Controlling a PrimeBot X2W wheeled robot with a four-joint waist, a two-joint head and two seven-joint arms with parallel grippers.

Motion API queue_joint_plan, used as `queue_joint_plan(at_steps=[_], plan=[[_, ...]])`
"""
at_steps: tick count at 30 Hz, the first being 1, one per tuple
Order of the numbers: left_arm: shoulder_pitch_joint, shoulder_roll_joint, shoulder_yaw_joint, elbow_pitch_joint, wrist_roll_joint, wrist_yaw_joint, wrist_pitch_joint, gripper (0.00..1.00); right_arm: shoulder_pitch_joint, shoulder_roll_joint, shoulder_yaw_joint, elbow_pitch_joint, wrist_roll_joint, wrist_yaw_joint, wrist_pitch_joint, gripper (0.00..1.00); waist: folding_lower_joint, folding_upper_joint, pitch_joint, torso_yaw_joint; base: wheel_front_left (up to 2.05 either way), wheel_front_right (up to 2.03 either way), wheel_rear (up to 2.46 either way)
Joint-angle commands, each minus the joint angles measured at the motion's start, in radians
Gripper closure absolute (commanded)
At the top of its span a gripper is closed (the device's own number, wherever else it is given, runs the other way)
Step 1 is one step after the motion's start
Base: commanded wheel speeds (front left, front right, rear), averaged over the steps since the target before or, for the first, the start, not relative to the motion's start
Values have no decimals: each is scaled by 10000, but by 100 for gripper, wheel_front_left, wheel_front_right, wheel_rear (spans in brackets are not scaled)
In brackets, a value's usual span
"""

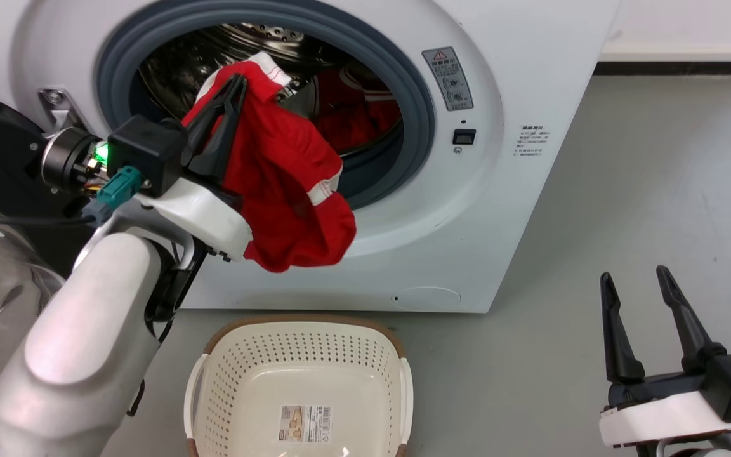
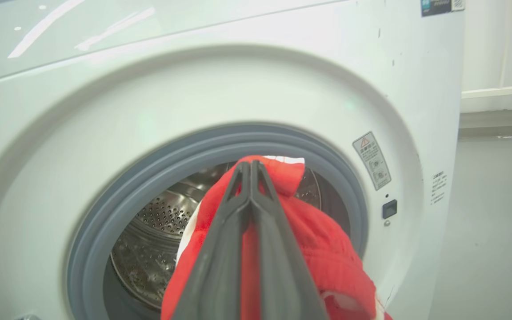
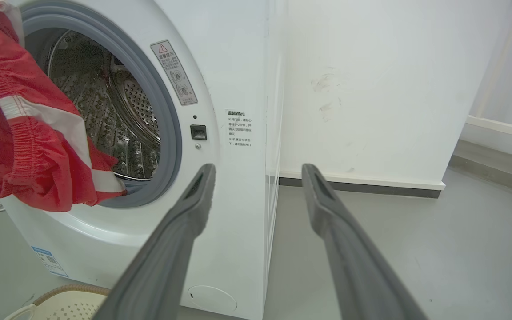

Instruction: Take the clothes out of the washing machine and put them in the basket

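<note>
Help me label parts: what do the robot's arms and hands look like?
The left hand and right hand each have two tapered dark fingers on a white mount, with a black block and teal connector. The left forearm is a pale shell; a green light glows at its wrist.

There is one washing machine [image 1: 530,95] with one round opening and one grey warning sticker [image 1: 448,77]. I count one red jersey [image 1: 289,184]; whether the red patch deeper in the drum [image 1: 257,38] is a second piece, I cannot tell. There is one basket [image 1: 302,325], with two white handles [image 1: 195,387] and one paper label [image 1: 305,424]. There are two tools, the left tool [image 1: 238,81] and the right tool [image 1: 633,274], each with two dark fingers.
</note>
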Motion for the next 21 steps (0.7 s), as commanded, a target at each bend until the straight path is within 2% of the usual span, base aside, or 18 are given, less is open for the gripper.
queue_joint_plan(at_steps=[1, 7, 12, 17, 21], plan=[[265, 137, 33, -488, 53, 151, 166, 100, 132, 9, 8, 45, 19, -7, -24, 0, 1, 0, -154, 73, 0, 0, 0], [1034, 666, 86, -2565, 91, 705, 942, 100, 344, 9, 72, 90, 74, -7, -24, 0, 1, 0, -440, 125, 0, 0, 0], [1763, 939, 14, -3756, 46, 1033, 1383, 100, 463, 8, 86, 115, 121, -7, -24, 0, 1, 0, -532, 116, 0, 0, 0], [2460, 990, -167, -4136, -122, 1166, 1583, 100, 426, 10, 68, 83, 118, -7, -24, 0, 1, 0, -436, 79, 0, 0, 0], [3088, 942, -327, -3934, -298, 1194, 1504, 100, 205, 10, 62, 7, 101, -7, -24, 0, 1, 0, -154, -1, 0, 0, 0]])
